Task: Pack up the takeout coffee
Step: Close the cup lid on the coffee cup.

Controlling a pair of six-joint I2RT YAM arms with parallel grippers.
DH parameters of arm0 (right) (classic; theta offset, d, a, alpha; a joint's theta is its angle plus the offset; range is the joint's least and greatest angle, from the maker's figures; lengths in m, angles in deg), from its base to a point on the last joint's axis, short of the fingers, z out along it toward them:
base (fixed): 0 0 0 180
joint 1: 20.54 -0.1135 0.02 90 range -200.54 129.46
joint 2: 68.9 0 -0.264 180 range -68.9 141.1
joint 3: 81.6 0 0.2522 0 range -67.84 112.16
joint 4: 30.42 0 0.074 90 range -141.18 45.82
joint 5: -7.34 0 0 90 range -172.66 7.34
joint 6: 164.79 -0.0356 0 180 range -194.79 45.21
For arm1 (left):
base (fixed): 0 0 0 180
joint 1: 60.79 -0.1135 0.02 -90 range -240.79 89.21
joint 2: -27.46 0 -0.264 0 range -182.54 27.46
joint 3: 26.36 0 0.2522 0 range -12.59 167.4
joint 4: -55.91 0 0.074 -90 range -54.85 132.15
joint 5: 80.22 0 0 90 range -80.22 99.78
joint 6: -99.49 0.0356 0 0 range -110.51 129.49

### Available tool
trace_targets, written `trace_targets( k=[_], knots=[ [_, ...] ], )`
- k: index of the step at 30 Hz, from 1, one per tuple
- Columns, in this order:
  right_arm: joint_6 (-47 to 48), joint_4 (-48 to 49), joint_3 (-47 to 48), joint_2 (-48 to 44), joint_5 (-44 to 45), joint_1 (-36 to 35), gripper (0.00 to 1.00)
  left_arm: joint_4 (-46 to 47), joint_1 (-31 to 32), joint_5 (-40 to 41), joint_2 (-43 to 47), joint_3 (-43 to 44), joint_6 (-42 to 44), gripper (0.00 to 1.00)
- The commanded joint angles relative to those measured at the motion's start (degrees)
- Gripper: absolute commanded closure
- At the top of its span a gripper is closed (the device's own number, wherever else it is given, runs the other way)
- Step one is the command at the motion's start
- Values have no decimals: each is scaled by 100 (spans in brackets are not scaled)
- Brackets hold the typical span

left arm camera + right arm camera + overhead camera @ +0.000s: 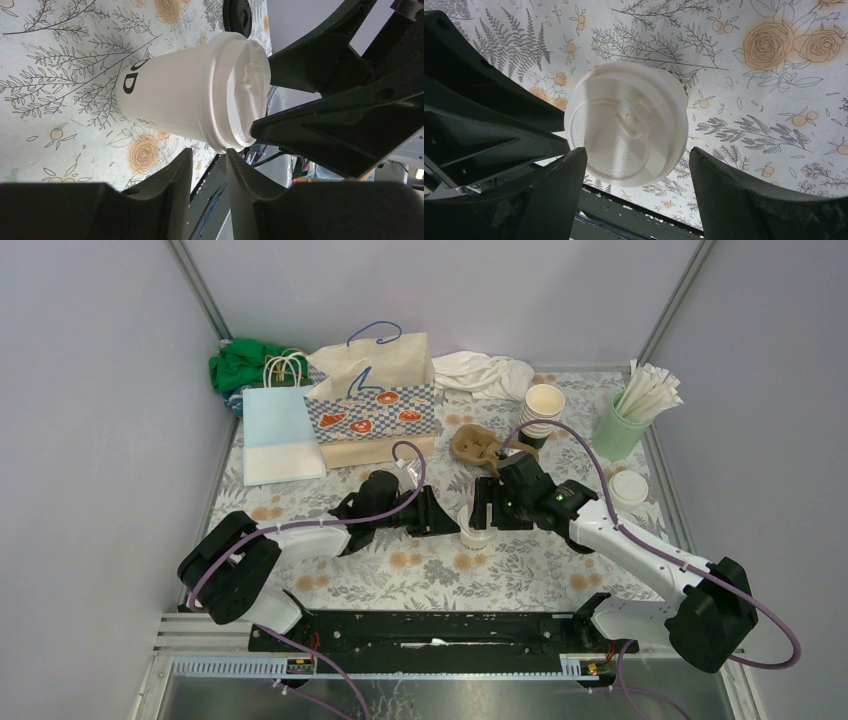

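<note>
One takeout coffee cup (474, 527) stands upright on the flowered table between both grippers. It is cream with dark lettering (165, 95) and wears a round white lid (626, 122). My left gripper (210, 152) sits level with the lid at the cup's left. Its fingers stand a narrow gap apart with nothing between them, and one fingertip (235, 160) touches the lid's rim. My right gripper (638, 152) hangs over the lid, wide open, with the lid just beyond its fingertips and not pinched. More paper cups (543, 405) are stacked at the back.
A brown pulp cup carrier (478, 447) lies behind the grippers. A patterned paper bag (375, 400) and a pale blue bag (280, 430) stand back left. A mint tumbler of straws (625, 420) and spare white lids (629, 487) are on the right.
</note>
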Motion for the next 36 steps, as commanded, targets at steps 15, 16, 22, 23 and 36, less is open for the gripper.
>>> trace_targets(
  k=[15, 16, 22, 23, 36],
  knots=[
    [82, 263, -126, 25, -199, 170, 23, 813, -48, -308, -332, 205, -211, 64],
    [82, 281, -140, 30, -217, 175, 23, 811, -43, -315, -358, 211, -215, 64],
    [56, 390, -291, 10, -289, 205, 27, 892, -51, -327, -502, 203, -258, 67],
    [56, 403, -315, 13, -304, 210, 28, 920, -56, -335, -532, 203, -275, 68],
    [43, 610, -700, 43, -562, 324, 33, 450, -51, -208, -664, 289, -33, 75]
  ],
)
